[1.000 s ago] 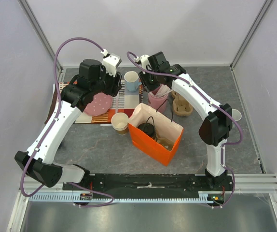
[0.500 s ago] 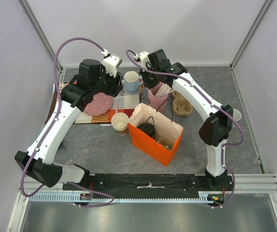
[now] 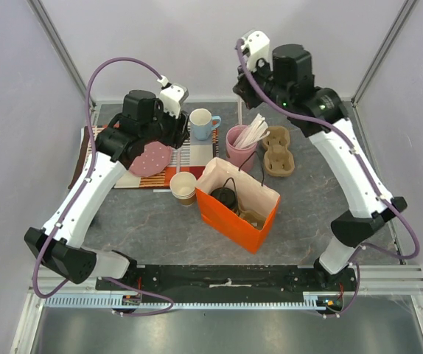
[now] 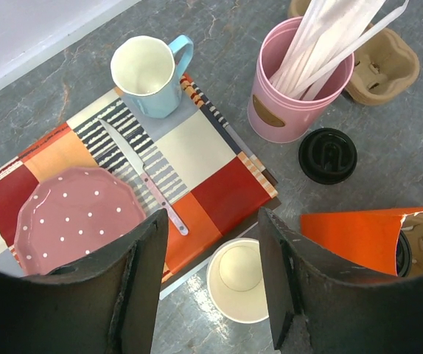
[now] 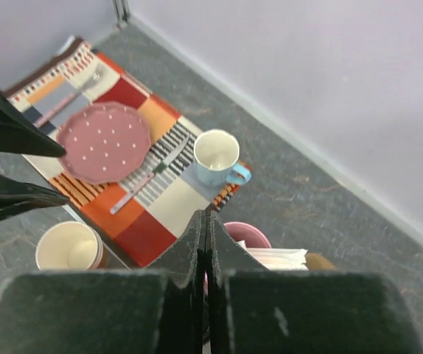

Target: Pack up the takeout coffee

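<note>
Clearance was your concern, since the takeout coffee (image 3: 226, 198) stood inside the orange bag (image 3: 233, 221), lid up and long axis apparently vertical, so you needed to steer the right gripper (image 5: 205, 221), clenched on a straw, and the left gripper (image 4: 213, 221), spread empty over the placemat (image 4: 219, 158), wide of its rim.

No words, brands or numbers can be read anywhere. The pink canister (image 4: 300, 96) carries a small tan label (image 4: 268, 122), but nothing on it is legible. The black lid (image 4: 328, 155) on the surface (image 4: 403, 147) has raised marks too faint to read.
</note>
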Tool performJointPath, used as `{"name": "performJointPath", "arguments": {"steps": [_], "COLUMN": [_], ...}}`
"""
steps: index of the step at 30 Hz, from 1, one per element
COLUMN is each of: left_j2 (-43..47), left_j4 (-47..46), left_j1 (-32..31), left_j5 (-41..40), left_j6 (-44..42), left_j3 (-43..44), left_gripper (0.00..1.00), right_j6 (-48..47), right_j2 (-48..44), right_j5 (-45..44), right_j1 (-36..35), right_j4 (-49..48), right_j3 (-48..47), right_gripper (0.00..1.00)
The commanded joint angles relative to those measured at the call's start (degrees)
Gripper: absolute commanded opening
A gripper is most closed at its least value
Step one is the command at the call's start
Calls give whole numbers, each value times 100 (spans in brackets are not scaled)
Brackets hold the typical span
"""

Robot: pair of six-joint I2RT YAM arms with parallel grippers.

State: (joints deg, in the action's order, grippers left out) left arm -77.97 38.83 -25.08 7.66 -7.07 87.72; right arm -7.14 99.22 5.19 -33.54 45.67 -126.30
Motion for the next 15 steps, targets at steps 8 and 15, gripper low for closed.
{"name": "performJointPath", "arguments": {"steps": [8,15], "left_j2": [-42,-25], "left_j4": [-104,-33], "left_j1": [21,21], "left_j5": [113,122], "left_j6": [-295,-330], "left_j3": [61,-53], "left_gripper": [58,59], "right_j6": [1020,2487], "right_j2": [-1123,-2264], "right_j5": [78,1563], "right_j1": [-21,-21], "right_j4": [-365,-524], "right_j3": [-931,-179], "right_gripper": [0,0]}}
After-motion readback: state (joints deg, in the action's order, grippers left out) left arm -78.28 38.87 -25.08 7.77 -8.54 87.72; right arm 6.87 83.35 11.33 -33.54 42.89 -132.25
